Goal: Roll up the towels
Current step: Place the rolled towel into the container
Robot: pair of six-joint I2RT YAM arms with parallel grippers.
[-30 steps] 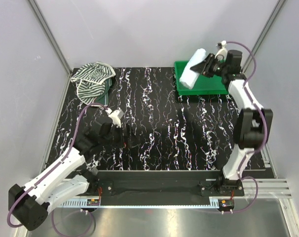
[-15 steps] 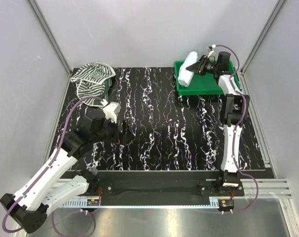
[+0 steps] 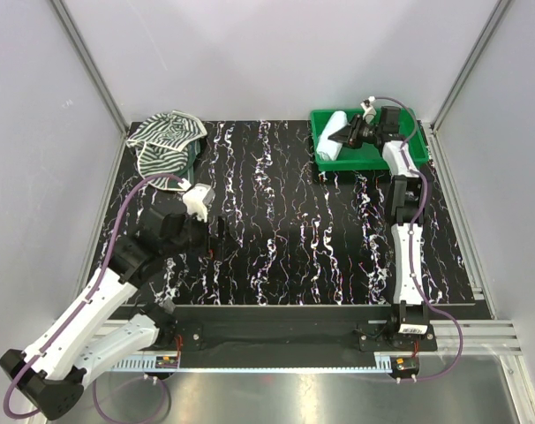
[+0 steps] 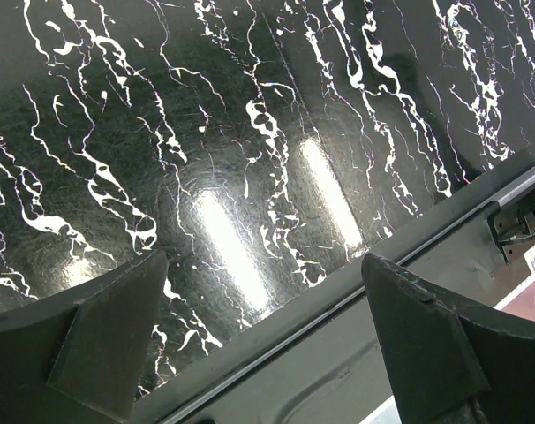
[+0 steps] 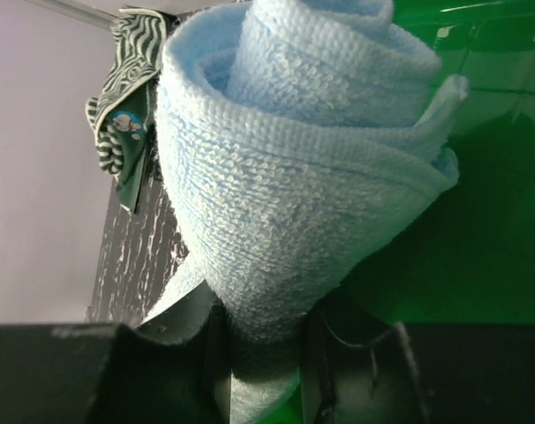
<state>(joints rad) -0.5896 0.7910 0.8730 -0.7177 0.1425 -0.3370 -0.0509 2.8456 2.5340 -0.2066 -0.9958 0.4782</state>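
Your right fingers (image 3: 347,135) pinch the rolled pale blue towel (image 3: 331,147) at the left end of the green tray (image 3: 365,160); the striped towel (image 3: 166,141) lies crumpled (not rolled) at the tabletop's (image 3: 285,230) far left corner; your left fingers (image 4: 109,336) stand spread wide, empty, over the tabletop's left part.

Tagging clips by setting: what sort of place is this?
Probably a robotics lab test cell: plain grey enclosure walls, a black marbled tabletop, and left arm and right arm bolted to a base rail.
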